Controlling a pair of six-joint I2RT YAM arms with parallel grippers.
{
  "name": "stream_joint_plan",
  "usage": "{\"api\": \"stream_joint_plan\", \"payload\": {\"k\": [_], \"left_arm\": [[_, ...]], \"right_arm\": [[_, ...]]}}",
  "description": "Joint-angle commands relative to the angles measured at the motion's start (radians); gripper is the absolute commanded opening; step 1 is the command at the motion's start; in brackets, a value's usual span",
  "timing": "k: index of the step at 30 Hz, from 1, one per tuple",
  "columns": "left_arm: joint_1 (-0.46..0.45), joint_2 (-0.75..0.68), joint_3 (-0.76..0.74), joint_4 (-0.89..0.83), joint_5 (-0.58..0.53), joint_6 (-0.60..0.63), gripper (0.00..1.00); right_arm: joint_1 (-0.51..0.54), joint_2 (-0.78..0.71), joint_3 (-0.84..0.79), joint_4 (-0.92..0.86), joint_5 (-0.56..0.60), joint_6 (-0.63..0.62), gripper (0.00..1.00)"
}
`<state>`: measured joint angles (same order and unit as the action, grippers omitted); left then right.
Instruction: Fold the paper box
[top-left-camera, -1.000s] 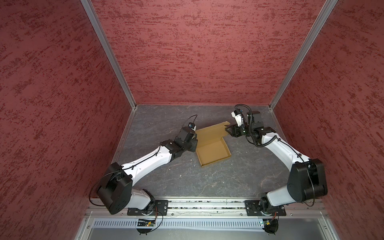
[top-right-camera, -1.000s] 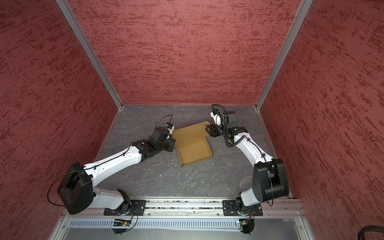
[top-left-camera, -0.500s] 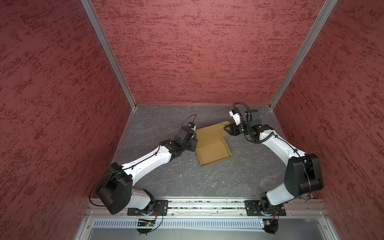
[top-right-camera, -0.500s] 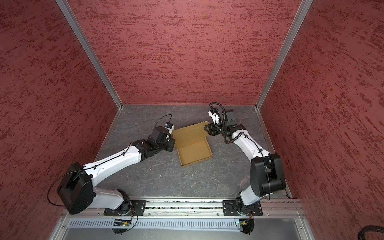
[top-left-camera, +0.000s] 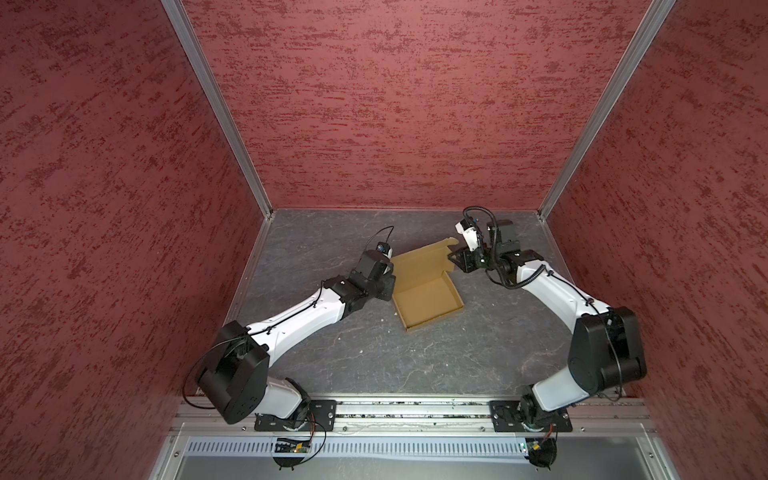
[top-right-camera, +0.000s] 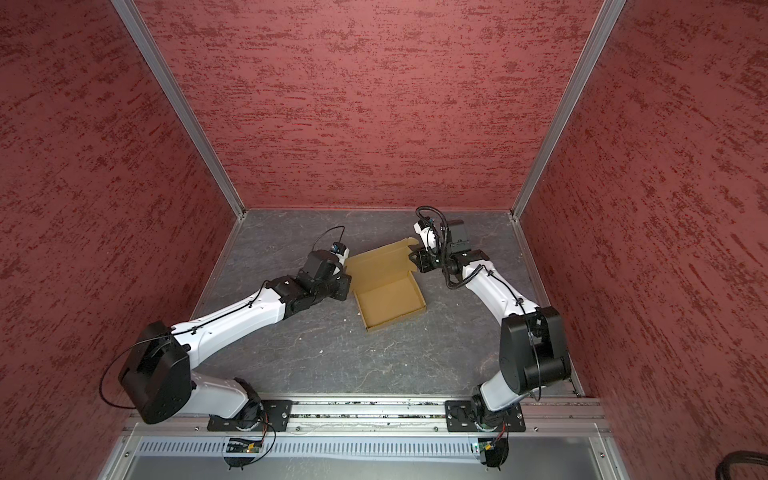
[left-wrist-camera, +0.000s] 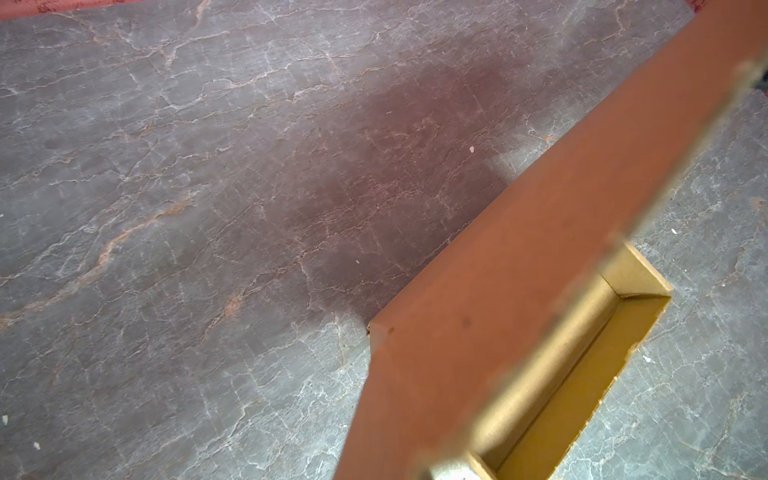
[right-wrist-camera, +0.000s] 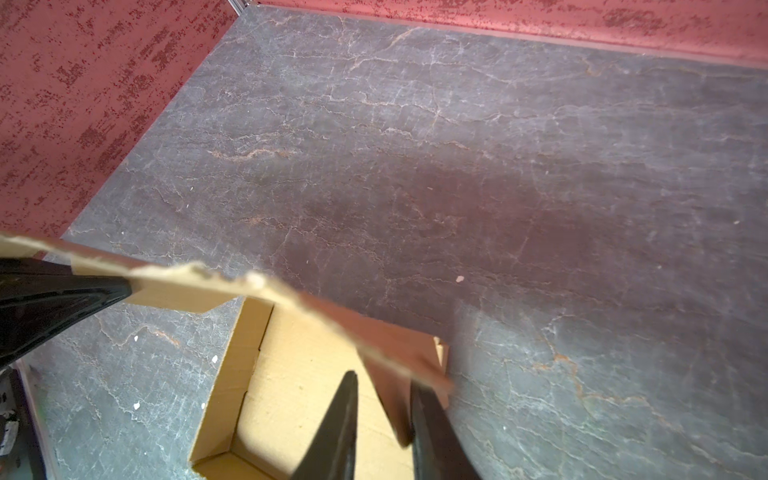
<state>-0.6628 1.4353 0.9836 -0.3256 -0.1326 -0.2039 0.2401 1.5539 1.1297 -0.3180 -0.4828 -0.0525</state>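
Paper box (top-left-camera: 428, 297) lid is pinched by the left gripper (top-left-camera: 390, 272). Its flap is straddled narrowly, unclamped, by the right gripper (right-wrist-camera: 383, 380).

This looks like a robotics laboratory test cell, because two white and black robot arms (top-left-camera: 307, 316) are bolted to an aluminium rail (top-left-camera: 411, 411) at the edge of a grey stone-pattern worktop (top-left-camera: 415, 361), enclosed by red textured walls (top-left-camera: 395, 104) with aluminium corner posts (top-left-camera: 216, 104).

Mottled red walls (top-left-camera: 395, 104), grey veined floor (top-left-camera: 374, 353)
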Motion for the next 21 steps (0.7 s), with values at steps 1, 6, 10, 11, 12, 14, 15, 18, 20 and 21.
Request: {"api": "stream_joint_plan", "payload": {"k": [1,6,10,11,12,14,15,18,20,21], "left_arm": [[0.002,0.025,0.043,-0.001,-0.013,-0.012,0.0],[0.003,0.051,0.069,-0.012,-0.029,-0.035,0.0],[0.005,0.061,0.086,-0.02,-0.044,-0.055,0.0],[0.005,0.062,0.091,-0.02,-0.046,-0.064,0.0],[0.006,0.063,0.095,-0.022,-0.048,-0.071,0.0],[0.007,0.069,0.105,-0.027,-0.051,-0.09,0.0],[0.007,0.072,0.11,-0.029,-0.052,-0.101,0.0],[0.006,0.082,0.118,-0.034,-0.056,-0.138,0.0],[0.007,0.085,0.116,-0.033,-0.058,-0.167,0.0],[0.008,0.085,0.114,-0.032,-0.059,-0.182,0.0]], "right_arm": [[0.026,-0.046,-0.034,0.034,0.029,0.014,0.21],[0.057,-0.081,-0.071,0.058,0.083,0.036,0.16],[0.084,-0.095,-0.101,0.075,0.139,0.047,0.12],[0.092,-0.095,-0.108,0.079,0.149,0.05,0.12],[0.099,-0.126,-0.116,0.083,0.159,0.052,0.11],[0.113,-0.14,-0.129,0.094,0.181,0.056,0.1],[0.123,-0.146,-0.138,0.099,0.194,0.06,0.1],[0.142,-0.165,-0.161,0.113,0.218,0.072,0.1],[0.156,-0.177,-0.178,0.123,0.242,0.083,0.1],[0.165,-0.185,-0.189,0.131,0.252,0.092,0.1]]}}
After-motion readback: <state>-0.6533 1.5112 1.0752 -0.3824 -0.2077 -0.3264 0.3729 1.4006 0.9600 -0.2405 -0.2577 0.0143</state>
